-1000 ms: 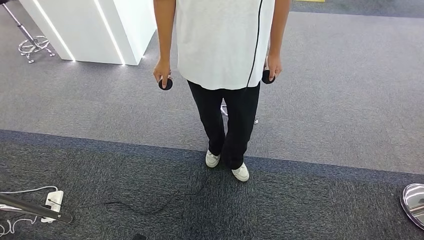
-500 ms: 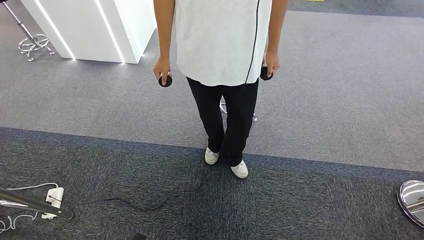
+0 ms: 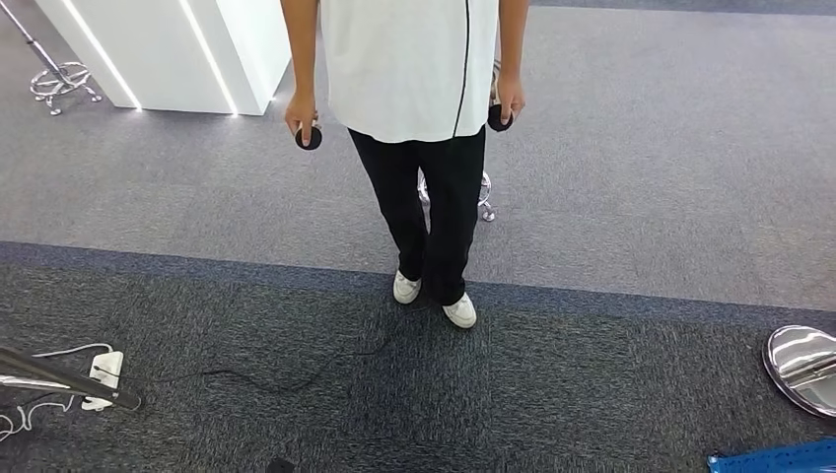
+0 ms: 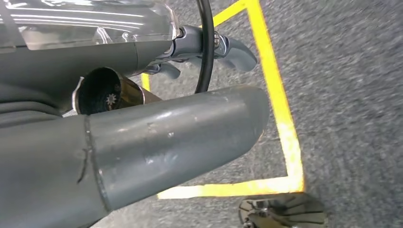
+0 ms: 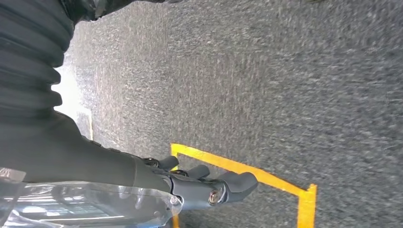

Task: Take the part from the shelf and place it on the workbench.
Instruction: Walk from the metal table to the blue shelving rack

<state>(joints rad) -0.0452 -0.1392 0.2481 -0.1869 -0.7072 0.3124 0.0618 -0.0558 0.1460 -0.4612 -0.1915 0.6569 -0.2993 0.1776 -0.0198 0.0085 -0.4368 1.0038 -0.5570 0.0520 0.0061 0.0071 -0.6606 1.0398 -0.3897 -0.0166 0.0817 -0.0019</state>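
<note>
Carpet [image 3: 641,148] and person [image 3: 409,59] have hardly shifted, so the robot is standing still — part [image 4: 102,95] gripped in left hand [image 4: 166,137], right hand [image 5: 204,185] loosely spread, empty — workbench unreached.

Left hand [image 4: 157,137] hung low, thick grey thumb lying across the wrist view, darker fingers [image 4: 228,47] extended beyond it and slightly curved; whether they closed on anything could not be told. Right hand [image 5: 190,183] also hung down beside the body, ribbed grey cover at the wrist, fingers [image 5: 233,183] stretched out side by side, a little apart, nothing held between them.
</note>
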